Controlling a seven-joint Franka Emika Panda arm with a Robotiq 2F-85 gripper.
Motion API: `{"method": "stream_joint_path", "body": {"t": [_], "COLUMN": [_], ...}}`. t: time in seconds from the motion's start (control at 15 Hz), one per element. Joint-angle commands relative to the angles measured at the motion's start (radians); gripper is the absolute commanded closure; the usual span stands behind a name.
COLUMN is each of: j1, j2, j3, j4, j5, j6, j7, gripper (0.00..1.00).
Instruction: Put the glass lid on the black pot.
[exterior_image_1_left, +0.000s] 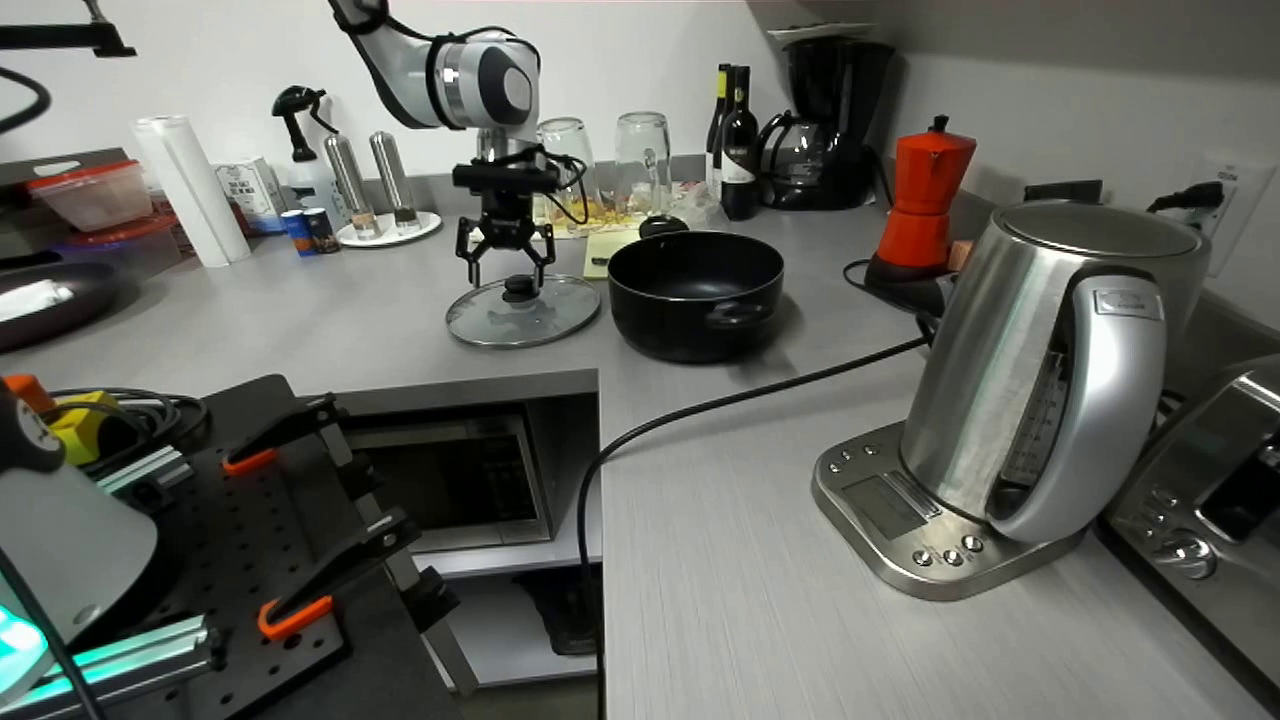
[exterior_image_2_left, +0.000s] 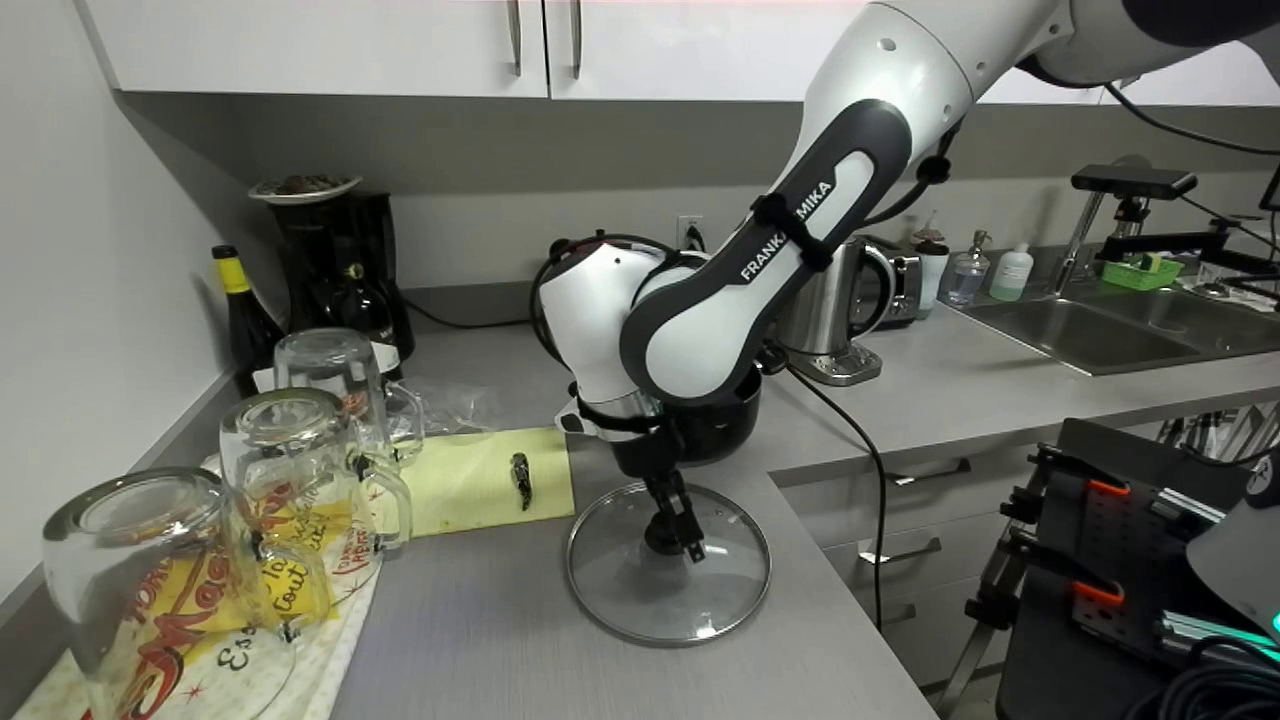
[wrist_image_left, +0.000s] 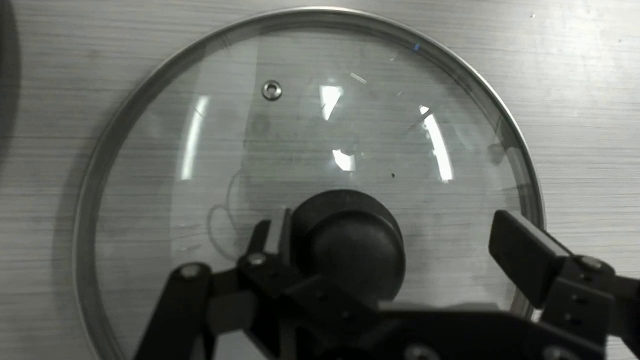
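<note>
- We see the gripper (exterior_image_1_left: 507, 280), fingers (exterior_image_1_left: 474, 267) spread, with the knob (exterior_image_1_left: 519, 289) of the lid (exterior_image_1_left: 520, 322) between them.
- The lid lies on the counter (exterior_image_1_left: 740, 520), just beside the pot (exterior_image_1_left: 670, 318).
- Nearer us stands the kettle (exterior_image_1_left: 975, 370).

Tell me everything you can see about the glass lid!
The glass lid is round, glossy and see-through, with a thin rim that looks like shiny metal. In the middle is a round black knob, and further out a tiny metal-looking ring. The lid lies flat on the grey counter, knob side up, beside the black pot and not on it. The open gripper is right at the knob, but I can't tell if they touch.
</note>
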Motion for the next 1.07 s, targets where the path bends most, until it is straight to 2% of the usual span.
{"method": "stream_joint_path", "body": {"t": [0.0,0.07,0.13,0.2,0.27,0.53,0.6,1.0], "j1": [0.013,0.014,0.016,0.015,0.014,0.011,0.011,0.027], "j2": [0.034,0.037,0.040,0.041,0.041,0.035,0.034,-0.023], "j3": [0.004,0.004,0.003,0.003,0.004,0.006,0.006,0.003], "j4": [0.052,0.058,0.064,0.069,0.073,0.079,0.080,0.024], "j5": [-0.031,-0.032,-0.035,-0.038,-0.038,-0.035,-0.035,-0.051], "j6": [-0.011,-0.013,-0.014,-0.017,-0.020,-0.022,-0.021,-0.008], "j7": [-0.022,-0.024,-0.025,-0.025,-0.027,-0.029,-0.029,-0.001], "gripper": [0.00,0.25,0.26,0.32,0.42,0.71,0.75,0.75]}}
